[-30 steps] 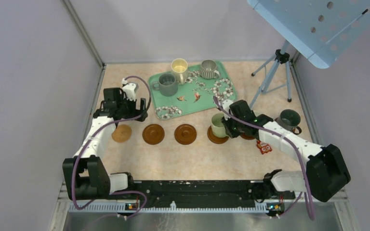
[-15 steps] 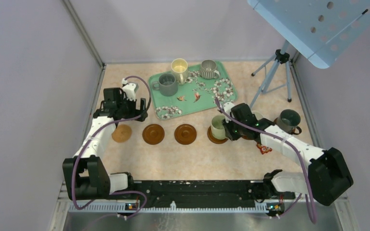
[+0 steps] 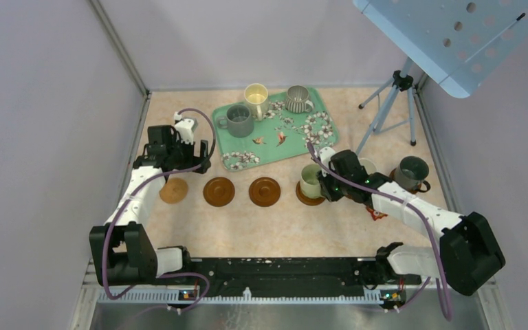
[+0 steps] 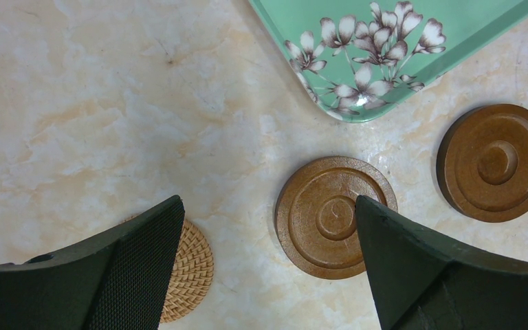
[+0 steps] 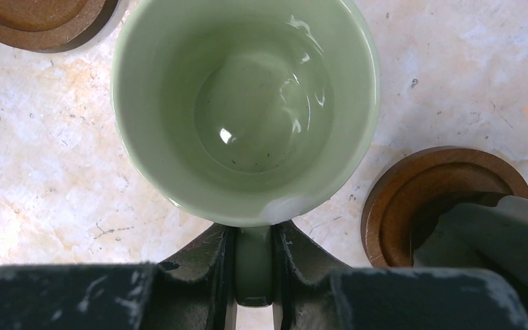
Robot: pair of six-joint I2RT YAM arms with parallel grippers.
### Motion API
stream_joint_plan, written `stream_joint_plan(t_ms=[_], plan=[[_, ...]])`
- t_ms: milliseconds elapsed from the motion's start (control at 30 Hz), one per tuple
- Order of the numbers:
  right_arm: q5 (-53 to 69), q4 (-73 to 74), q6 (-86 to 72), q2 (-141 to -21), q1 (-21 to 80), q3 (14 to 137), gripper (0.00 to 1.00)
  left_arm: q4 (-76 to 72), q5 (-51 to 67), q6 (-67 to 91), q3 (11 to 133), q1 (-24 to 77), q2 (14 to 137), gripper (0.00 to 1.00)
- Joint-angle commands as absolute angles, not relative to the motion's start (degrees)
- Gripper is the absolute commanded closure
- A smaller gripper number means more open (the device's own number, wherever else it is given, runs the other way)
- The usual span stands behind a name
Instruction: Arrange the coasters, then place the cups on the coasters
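My right gripper point(image 5: 254, 240) is shut on the handle of the pale green cup point(image 5: 247, 103). In the top view this cup point(image 3: 311, 180) stands upright over a brown coaster point(image 3: 309, 199), and I cannot tell whether it rests on it. A second brown coaster point(image 5: 419, 199) lies partly under my right wrist. My left gripper point(image 4: 267, 206) hangs open over the table between the tan woven coaster point(image 4: 189, 271) and a brown coaster point(image 4: 323, 216). Another brown coaster point(image 4: 496, 161) lies to the right. The grey cup point(image 3: 239, 120), cream cup point(image 3: 256, 98) and ribbed cup point(image 3: 298, 100) stand on the tray.
The green floral tray point(image 3: 316, 134) lies at the back middle. A dark grey-green cup point(image 3: 412, 172) stands at the right, and a tripod point(image 3: 392, 103) behind it. A red trinket point(image 3: 375, 214) peeks out under the right arm. Walls close in on the left and right.
The right forearm and wrist have shifted a little toward the near right. The green cup stays in about the same place. The left arm has not moved.
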State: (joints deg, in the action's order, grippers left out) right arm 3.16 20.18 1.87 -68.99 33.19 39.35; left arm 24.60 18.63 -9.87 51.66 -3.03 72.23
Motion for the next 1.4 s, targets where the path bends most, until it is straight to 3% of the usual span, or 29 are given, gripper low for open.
stream_joint_plan(t_ms=[0,167,367,433,900,1067,1367], plan=[[4.91,18.69,1.49,-67.55,32.96,40.2,0.87,23.29,20.05,-9.31,53.66,-3.34,71.91,0.01],[6.03,20.4,1.47,-67.07,32.96,40.43,0.7,23.38,20.3,-9.17,53.7,-3.34,72.05,0.01],[6.65,21.99,1.86,-67.81,32.96,42.0,0.64,23.64,20.42,-9.25,53.67,-3.34,71.92,0.01],[6.76,23.09,2.0,-67.94,32.96,42.95,0.56,23.56,20.31,-9.27,53.46,-3.34,71.76,0.01],[6.46,36.72,9.69,-71.51,32.39,60.49,0.24,23.58,22.1,-9.35,53.43,-3.34,72.15,0.01],[6.07,36.14,10.02,-78.81,31.11,72.7,0.22,23.69,22.86,-9.64,53.57,-3.32,72.08,0.01],[5.88,38.03,15.0,-105.36,27.57,100.18,0.23,26.09,26.23,-11.78,54.4,-3.38,72.17,0.01]])
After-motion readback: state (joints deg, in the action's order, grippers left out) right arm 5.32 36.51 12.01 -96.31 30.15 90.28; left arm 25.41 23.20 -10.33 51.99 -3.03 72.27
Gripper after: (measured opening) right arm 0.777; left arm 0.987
